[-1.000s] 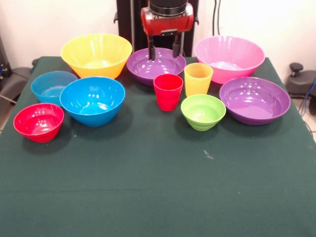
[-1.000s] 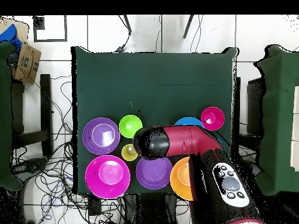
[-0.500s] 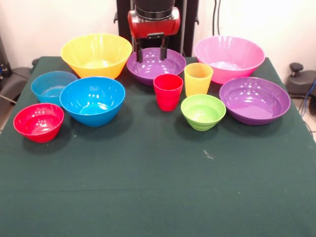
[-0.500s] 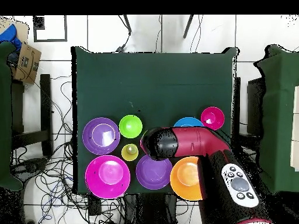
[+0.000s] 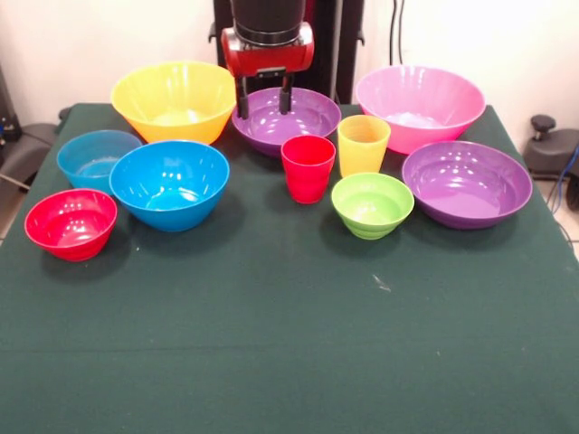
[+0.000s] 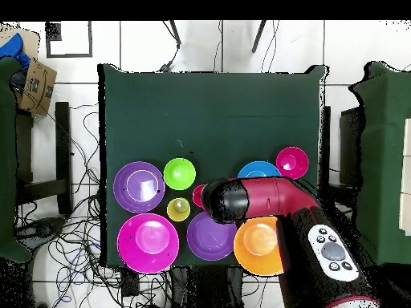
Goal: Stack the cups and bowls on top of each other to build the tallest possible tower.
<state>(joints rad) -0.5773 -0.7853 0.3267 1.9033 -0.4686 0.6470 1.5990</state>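
My gripper [image 5: 264,106] is open and empty. It hangs over the left rim of the back purple bowl [image 5: 288,117], next to the large yellow bowl [image 5: 176,99]. The red cup [image 5: 308,168] and the yellow cup [image 5: 363,145] stand upright side by side mid-table. The lime green bowl [image 5: 372,204] sits in front of them. The large pink bowl [image 5: 419,106] and the second purple bowl [image 5: 466,183] are at the right. The medium blue bowl [image 5: 169,183], small blue bowl [image 5: 95,158] and red bowl [image 5: 71,223] are at the left. All stand separately; no tower shows.
In the overhead view the arm [image 6: 265,200] covers the small blue bowl and part of the red cup [image 6: 197,195]. The green table [image 5: 289,344] has open cloth across its front half. Chairs and cables surround the table.
The gripper has moved left in the front view, from over the middle of the back purple bowl to its left rim. The cups and bowls have not moved.
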